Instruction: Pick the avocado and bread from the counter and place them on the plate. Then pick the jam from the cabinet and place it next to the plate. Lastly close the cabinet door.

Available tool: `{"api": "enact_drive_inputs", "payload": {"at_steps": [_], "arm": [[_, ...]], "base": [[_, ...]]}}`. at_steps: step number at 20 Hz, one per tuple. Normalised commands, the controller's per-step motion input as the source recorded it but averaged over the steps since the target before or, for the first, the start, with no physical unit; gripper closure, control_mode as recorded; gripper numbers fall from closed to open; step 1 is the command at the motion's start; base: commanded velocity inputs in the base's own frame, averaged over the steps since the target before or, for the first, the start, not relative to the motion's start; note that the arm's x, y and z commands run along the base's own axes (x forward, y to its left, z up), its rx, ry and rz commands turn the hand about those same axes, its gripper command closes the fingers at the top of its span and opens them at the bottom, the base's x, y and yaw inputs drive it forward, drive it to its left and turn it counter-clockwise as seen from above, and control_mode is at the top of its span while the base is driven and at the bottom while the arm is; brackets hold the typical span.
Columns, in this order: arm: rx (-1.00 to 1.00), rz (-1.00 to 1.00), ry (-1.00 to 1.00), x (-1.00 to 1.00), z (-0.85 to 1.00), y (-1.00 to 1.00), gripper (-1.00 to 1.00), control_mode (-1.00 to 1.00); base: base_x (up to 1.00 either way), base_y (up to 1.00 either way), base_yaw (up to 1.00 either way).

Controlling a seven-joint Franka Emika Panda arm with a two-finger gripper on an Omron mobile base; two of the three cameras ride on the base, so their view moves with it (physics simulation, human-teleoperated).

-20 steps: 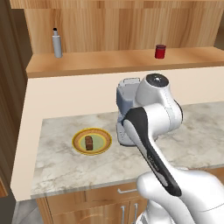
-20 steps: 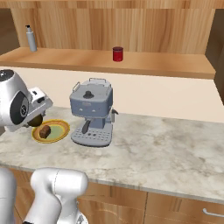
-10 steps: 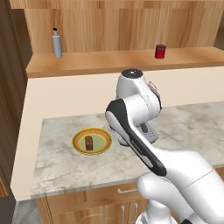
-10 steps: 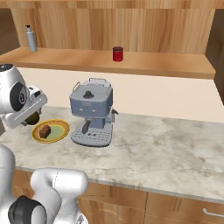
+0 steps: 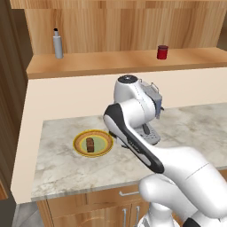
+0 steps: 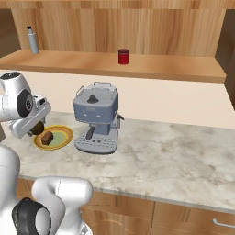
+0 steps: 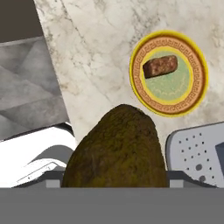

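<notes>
KITCHEN COUNTER, mid-carry: my gripper [image 6: 38, 127] holds the avocado [image 7: 117, 148], fingers closed on it, above the counter [image 6: 174, 160] just beside the plate [image 7: 196, 94]. In the hand view the dark oval lump sits close to the lens w/ the plate off to one side, not under it. In the right base view the hand hangs at the plate's near-left edge.

The bread [image 5: 91, 144] already lies on the plate's pale green centre, so step one is half done. I judge the step in hand to be the avocado's delivery.

Next move, as I read it: shift the hand over the bare green part of the dish beside the bread, lower, then let go, w/o knocking the loaf or the coffee machine [image 6: 97, 118] standing just beside the plate.

A small red jar [image 6: 123, 56], prob. the jam, waits on the cabinet [image 5: 133, 26] shelf above, along w/ a grey bottle [image 5: 57, 44]. Jam and door come after.
</notes>
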Motion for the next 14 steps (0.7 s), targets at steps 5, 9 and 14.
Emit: {"api": "enact_drive_inputs", "payload": {"at_steps": [5, 9, 14], "arm": [[0.00, 0.09, 0.01, 0.17, -0.22, 0.00, 1.00, -1.00], [0.00, 0.07, 0.01, 0.28, -0.21, 0.02, 1.00, -1.00], [0.00, 0.06, 0.03, 0.36, -0.24, 0.08, 1.00, -1.00]], "base": [[0.00, 0.00, 0.00], [0.00, 0.00, 0.00], [0.00, 0.00, 0.00]]}}
